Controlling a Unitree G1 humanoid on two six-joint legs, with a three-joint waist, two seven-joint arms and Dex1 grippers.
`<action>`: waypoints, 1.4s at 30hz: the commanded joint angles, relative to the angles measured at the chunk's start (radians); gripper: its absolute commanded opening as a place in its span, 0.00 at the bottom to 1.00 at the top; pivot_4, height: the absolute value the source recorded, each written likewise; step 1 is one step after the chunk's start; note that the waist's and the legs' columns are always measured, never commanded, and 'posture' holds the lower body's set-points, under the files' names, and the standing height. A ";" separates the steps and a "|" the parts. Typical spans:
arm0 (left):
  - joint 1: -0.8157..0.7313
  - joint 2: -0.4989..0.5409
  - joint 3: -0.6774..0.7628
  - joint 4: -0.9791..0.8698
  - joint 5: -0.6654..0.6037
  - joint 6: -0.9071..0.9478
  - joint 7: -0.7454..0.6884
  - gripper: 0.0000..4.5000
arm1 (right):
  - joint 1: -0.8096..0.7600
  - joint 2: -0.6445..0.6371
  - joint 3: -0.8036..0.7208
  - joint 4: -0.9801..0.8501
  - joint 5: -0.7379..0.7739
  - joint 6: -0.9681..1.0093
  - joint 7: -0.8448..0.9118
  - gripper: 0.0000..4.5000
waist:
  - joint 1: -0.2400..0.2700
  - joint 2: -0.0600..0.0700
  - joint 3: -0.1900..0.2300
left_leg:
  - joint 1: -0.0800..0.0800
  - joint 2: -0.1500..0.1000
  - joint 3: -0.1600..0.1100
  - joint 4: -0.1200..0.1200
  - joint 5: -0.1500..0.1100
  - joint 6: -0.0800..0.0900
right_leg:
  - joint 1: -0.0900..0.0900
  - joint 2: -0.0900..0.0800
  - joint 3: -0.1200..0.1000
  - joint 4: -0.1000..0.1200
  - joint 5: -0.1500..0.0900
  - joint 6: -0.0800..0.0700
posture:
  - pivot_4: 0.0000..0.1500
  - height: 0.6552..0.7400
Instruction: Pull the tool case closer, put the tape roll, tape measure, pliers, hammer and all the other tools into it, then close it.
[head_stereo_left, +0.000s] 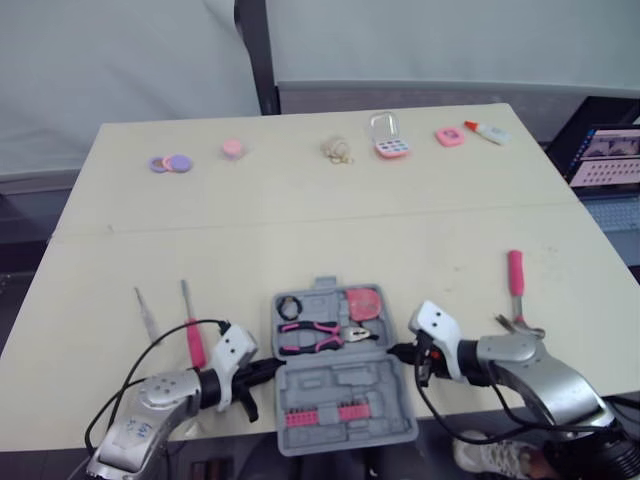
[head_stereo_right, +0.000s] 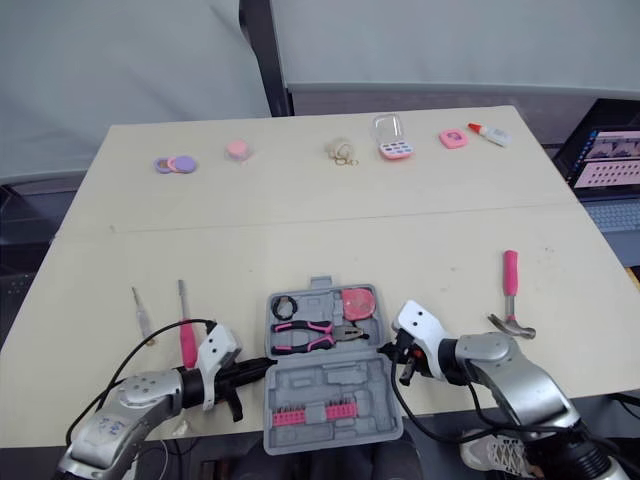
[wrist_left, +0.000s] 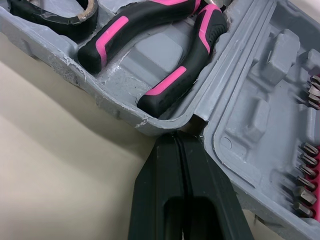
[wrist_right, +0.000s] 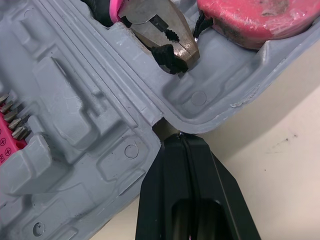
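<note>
The grey tool case (head_stereo_left: 340, 385) lies open at the table's front edge. Its far half holds a black tape roll (head_stereo_left: 290, 306), pink-and-black pliers (head_stereo_left: 310, 337) and a pink tape measure (head_stereo_left: 364, 302). A row of bits (head_stereo_left: 322, 414) sits in the near half. My left gripper (head_stereo_left: 272, 366) is shut, its tip touching the hinge notch on the case's left side (wrist_left: 197, 125). My right gripper (head_stereo_left: 395, 352) is shut too, its tip against the right hinge notch (wrist_right: 162, 125). A pink-handled hammer (head_stereo_left: 516, 290) lies right of the case. Left of the case lie a pink screwdriver (head_stereo_left: 192, 335) and a thin grey one (head_stereo_left: 147, 315).
Along the table's far edge sit purple discs (head_stereo_left: 170, 163), a pink disc (head_stereo_left: 232, 148), rubber bands (head_stereo_left: 337, 150), a pink box with a clear lid (head_stereo_left: 388, 140), a pink square (head_stereo_left: 449, 137) and a glue bottle (head_stereo_left: 487, 131). A laptop (head_stereo_left: 605, 155) stands off the right side.
</note>
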 joint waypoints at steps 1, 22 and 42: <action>-0.025 -0.025 -0.003 0.012 0.013 -0.017 0.016 0.01 | -0.017 0.027 -0.011 -0.006 -0.003 -0.024 -0.026 0.00 | 0.001 0.000 0.000 | 0.000 0.000 0.000 0.000 0.000 0.000 | 0.000 0.000 0.000 0.000 0.000 0.000 | 1.00 1.00; -0.103 -0.081 0.027 0.096 0.049 -0.042 0.048 0.01 | -0.062 0.110 -0.039 0.044 -0.050 -0.045 -0.099 0.00 | -0.002 0.000 0.000 | 0.000 0.000 0.000 0.000 0.000 0.000 | 0.000 0.000 -0.001 0.001 0.000 0.000 | 1.00 1.00; -0.153 -0.112 0.058 0.160 0.069 -0.069 0.080 0.01 | -0.114 0.171 -0.045 0.099 -0.087 -0.067 -0.141 0.00 | -0.003 0.000 0.000 | 0.000 0.000 0.000 0.000 0.000 -0.001 | -0.001 0.000 -0.001 0.001 0.000 0.000 | 1.00 1.00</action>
